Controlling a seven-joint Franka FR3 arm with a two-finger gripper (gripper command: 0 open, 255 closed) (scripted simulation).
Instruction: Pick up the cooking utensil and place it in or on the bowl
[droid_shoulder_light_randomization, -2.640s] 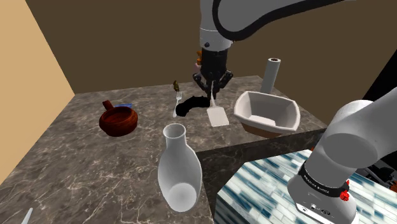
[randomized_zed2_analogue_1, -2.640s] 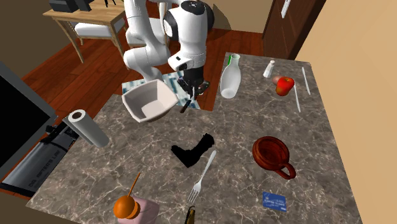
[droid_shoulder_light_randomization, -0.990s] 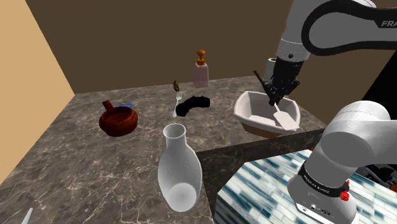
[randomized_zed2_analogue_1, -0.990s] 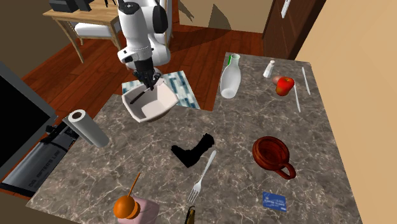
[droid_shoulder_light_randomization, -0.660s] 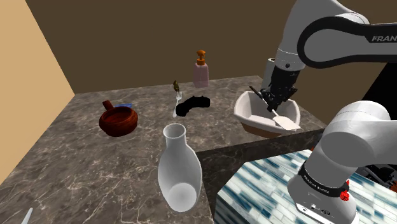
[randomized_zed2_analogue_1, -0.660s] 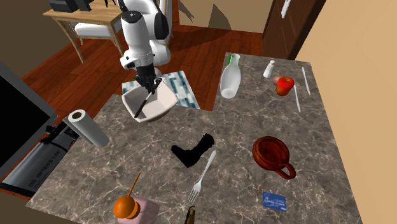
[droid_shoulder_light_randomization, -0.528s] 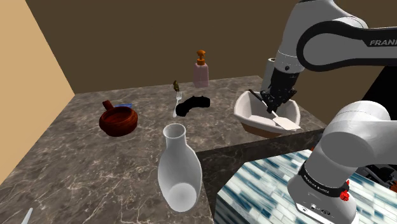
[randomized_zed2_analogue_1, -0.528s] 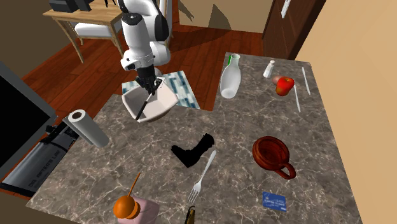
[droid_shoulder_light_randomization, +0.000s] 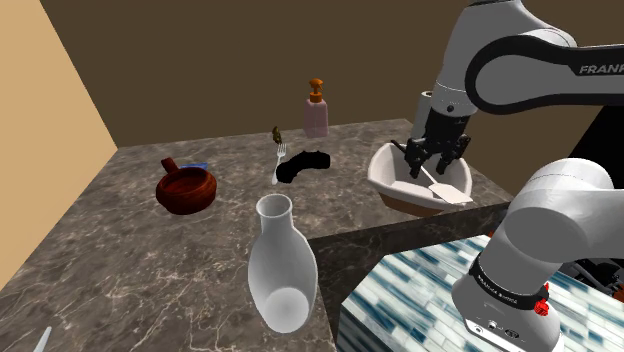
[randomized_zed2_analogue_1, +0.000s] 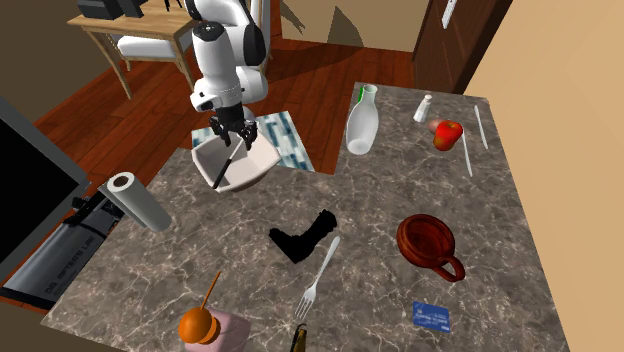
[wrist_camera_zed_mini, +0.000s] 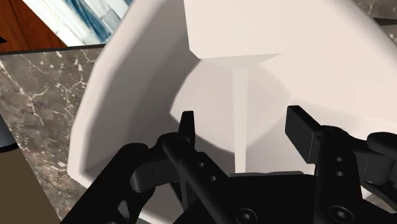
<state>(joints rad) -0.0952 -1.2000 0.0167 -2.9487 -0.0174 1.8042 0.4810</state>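
The white bowl stands at the counter's edge on the shoulder view's right. A white spatula lies in it, blade low against the near wall, its handle slanting up toward the hand. My gripper hangs just above the bowl, open. In the wrist view the fingers stand apart on either side of the spatula's thin handle without touching it, and the blade rests on the bowl's wall. From the second exterior view, the gripper hovers over the bowl.
A white vase stands near the front. A red-brown cup, a fork, a black object and a soap dispenser sit further back. A paper towel roll lies beside the bowl. The stand is below.
The arm lowered the spatula into the bowl. The fingers then spread apart and let go of it; the spatula now rests in the bowl.
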